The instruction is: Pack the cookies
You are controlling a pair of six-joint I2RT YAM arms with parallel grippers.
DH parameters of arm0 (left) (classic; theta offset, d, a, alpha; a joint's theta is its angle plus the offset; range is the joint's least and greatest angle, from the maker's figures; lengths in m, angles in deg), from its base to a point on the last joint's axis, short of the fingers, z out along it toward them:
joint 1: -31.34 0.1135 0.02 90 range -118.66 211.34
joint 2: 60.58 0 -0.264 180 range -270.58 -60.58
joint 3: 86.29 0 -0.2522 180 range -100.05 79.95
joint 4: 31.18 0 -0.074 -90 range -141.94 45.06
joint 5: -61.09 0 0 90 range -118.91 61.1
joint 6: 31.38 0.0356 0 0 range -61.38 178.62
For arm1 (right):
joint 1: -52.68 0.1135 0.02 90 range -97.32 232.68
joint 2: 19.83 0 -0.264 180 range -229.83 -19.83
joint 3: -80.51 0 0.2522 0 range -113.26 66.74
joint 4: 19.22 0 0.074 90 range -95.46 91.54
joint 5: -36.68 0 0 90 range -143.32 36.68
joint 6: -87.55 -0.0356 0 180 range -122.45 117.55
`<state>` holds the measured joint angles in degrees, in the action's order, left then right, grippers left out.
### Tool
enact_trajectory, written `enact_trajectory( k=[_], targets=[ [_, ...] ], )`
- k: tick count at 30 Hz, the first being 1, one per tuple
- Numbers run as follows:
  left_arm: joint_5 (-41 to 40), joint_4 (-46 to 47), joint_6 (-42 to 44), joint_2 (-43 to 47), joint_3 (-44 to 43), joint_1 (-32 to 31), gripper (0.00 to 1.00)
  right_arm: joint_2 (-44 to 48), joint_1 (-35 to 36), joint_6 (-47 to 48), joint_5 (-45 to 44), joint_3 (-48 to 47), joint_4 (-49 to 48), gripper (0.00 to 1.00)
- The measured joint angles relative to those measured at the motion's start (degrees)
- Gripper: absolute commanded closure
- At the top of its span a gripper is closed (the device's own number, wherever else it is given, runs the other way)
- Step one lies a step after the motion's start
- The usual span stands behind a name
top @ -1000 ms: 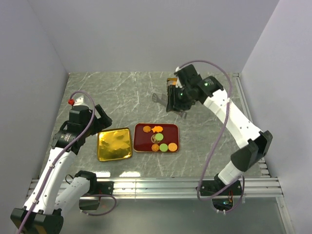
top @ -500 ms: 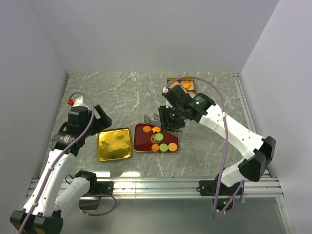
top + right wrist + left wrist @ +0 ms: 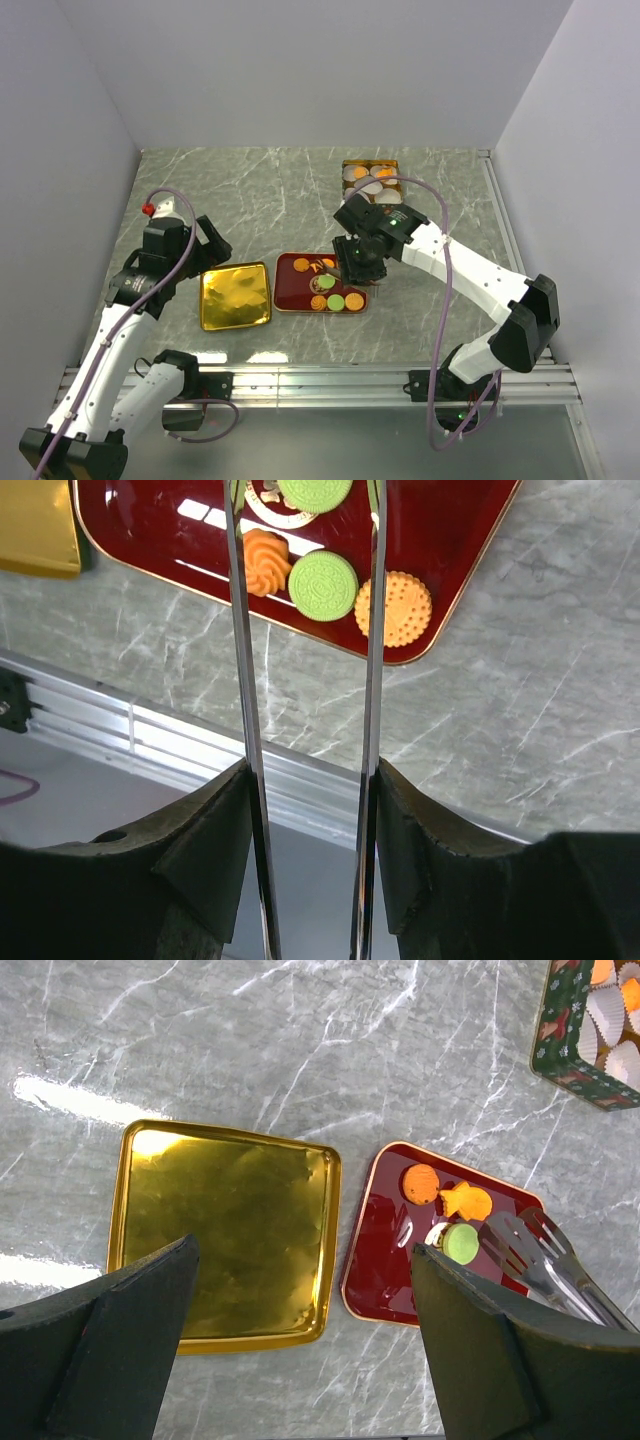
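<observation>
1. Mostly, the cookies (image 3: pixel 323 584), small coin-sized biscuits in orange and light green, lay in a shallow dark-red rectangular tray with a gold rim (image 3: pixel 292 285), near the middle of the grey marble-look table (image 3: pixel 250 200).
2. An orange swirl, a green sandwich round and a dotted orange round sat in a row along the red tray's near edge. Another green one sat further in, beside a flat gold printed emblem (image 3: pixel 262 494).
3. An orange round and an orange fish-shaped cookie lay at the red tray's far side.
4. More orange pieces sat in white scalloped paper cups (image 3: pixel 608 1005) inside a green printed tin box (image 3: pixel 562 1030) at the back of the table, well apart from the red tray.
5. The right gripper (image 3: pixel 312 770) was clenched on thin metal tongs (image 3: pixel 238 630). The blades ran out between its fingers, spread either side of the inner green cookie. Contact could not be told.
6. The left gripper (image 3: pixel 302 1260) was released, jaws wide and empty, hovering above a square shiny gold tray (image 3: pixel 225 1230) lying just beside the red tray's left edge.
</observation>
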<state>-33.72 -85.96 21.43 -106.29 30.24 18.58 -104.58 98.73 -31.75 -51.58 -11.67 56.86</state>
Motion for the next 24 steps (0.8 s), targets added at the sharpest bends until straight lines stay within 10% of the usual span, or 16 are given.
enact_trajectory(
  k=[24],
  targets=[
    [-0.02, 0.02, 0.0, -0.31, 0.0, -0.04, 0.07, -6.58, 3.1, 0.46, -5.42, -4.39, 0.85, 0.39]
  ],
)
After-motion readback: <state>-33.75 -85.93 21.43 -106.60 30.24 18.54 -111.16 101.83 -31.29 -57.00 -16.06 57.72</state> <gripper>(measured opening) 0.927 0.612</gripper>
